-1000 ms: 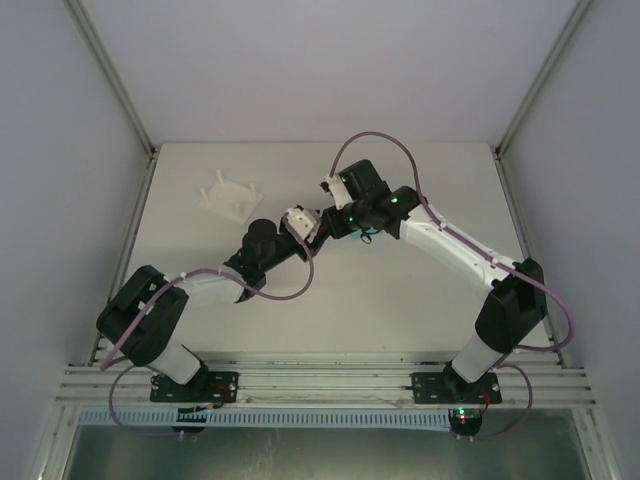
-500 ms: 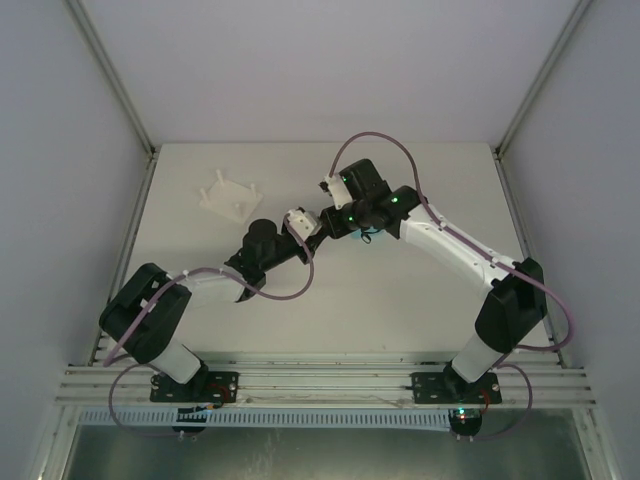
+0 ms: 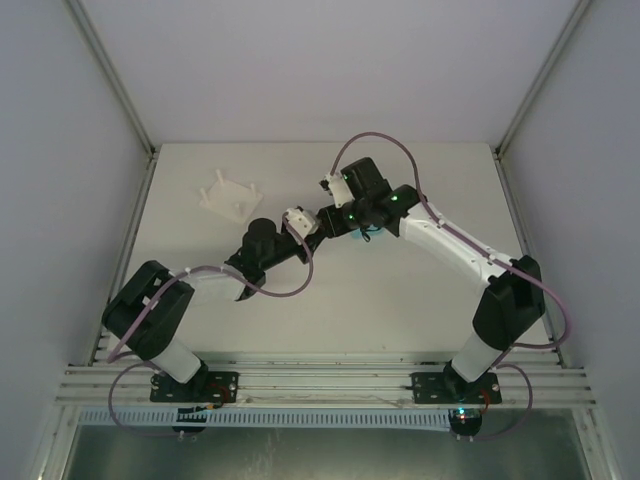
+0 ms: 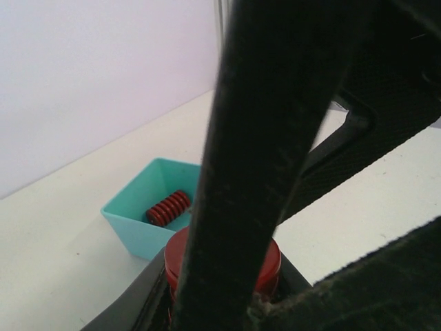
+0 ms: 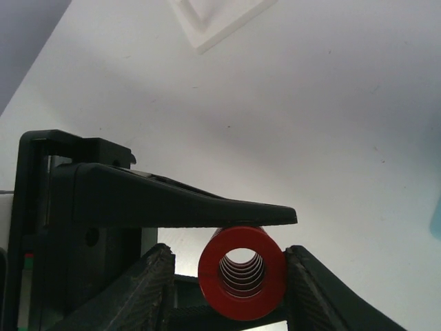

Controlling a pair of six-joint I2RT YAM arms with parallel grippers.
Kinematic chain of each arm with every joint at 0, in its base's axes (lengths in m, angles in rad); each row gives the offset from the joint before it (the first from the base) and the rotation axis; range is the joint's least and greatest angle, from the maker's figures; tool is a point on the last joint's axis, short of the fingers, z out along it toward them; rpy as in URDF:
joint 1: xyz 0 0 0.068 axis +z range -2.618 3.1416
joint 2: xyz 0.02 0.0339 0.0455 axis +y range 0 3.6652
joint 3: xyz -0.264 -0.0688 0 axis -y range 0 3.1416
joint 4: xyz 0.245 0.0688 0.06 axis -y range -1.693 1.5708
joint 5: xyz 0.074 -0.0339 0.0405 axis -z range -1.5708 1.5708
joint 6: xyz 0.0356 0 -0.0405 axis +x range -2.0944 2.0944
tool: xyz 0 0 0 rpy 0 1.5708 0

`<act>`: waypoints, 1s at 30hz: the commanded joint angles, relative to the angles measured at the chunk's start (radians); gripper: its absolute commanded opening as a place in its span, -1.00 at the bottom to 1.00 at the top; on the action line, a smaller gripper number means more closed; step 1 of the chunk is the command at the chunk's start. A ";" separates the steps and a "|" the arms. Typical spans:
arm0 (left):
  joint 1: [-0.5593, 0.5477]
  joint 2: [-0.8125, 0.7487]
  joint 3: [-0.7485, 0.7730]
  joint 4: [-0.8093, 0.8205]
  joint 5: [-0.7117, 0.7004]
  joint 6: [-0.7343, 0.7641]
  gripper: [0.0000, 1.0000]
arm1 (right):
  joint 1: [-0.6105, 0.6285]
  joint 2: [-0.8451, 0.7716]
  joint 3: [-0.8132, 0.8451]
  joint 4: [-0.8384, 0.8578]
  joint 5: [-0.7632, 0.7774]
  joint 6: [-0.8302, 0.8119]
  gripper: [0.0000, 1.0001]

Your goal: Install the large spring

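The large red spring (image 5: 242, 281) is seen end-on in the right wrist view. The left gripper's fingers (image 5: 207, 203) clamp it from above and below. My right gripper (image 5: 229, 255) stands round it, one finger touching its right side, with a small gap on its left side. In the left wrist view my left gripper (image 4: 227, 276) is shut on the spring (image 4: 272, 265), largely hidden by a black finger. In the top view both grippers, left (image 3: 318, 226) and right (image 3: 332, 220), meet at mid-table. The white fixture (image 3: 230, 195) lies far left.
A teal bin (image 4: 131, 214) holding a small red spring (image 4: 167, 207) sits just beyond the grippers, and it peeks out under the right wrist (image 3: 368, 236). The white fixture's corner (image 5: 220, 21) shows in the right wrist view. Enclosure walls surround the table.
Both grippers have hardly moved, staying joined at the spring. The fixture has not moved.
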State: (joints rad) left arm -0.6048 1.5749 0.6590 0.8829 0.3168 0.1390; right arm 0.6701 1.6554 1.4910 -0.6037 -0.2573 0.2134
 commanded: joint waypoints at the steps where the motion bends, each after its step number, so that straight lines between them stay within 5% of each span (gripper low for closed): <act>1: 0.012 0.029 0.020 0.062 -0.042 -0.037 -1.00 | 0.018 -0.012 -0.008 0.069 -0.217 0.106 -0.06; 5: 0.013 0.026 0.006 0.093 -0.045 -0.047 -1.00 | 0.017 -0.002 -0.027 0.104 -0.227 0.151 -0.07; 13: 0.014 0.020 0.020 0.076 -0.048 -0.044 -0.98 | 0.023 0.032 -0.008 0.079 -0.182 0.139 -0.72; 17: 0.013 0.025 0.056 0.013 -0.063 -0.045 -0.74 | 0.052 0.067 0.070 -0.038 -0.114 0.052 -0.79; 23: 0.012 0.021 0.076 -0.029 -0.073 -0.052 -0.73 | 0.066 0.098 0.122 -0.109 -0.065 0.006 -0.79; 26: 0.013 0.013 0.081 -0.057 -0.076 -0.049 -1.00 | 0.066 0.099 0.134 -0.126 -0.027 0.000 -0.55; 30: 0.027 -0.004 0.046 -0.017 -0.095 -0.083 -1.00 | 0.051 0.041 0.121 -0.089 0.101 0.070 0.08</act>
State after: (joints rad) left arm -0.5903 1.5864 0.6754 0.8314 0.2634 0.0883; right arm 0.6868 1.7535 1.5978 -0.6636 -0.1944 0.2455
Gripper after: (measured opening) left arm 0.323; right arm 0.436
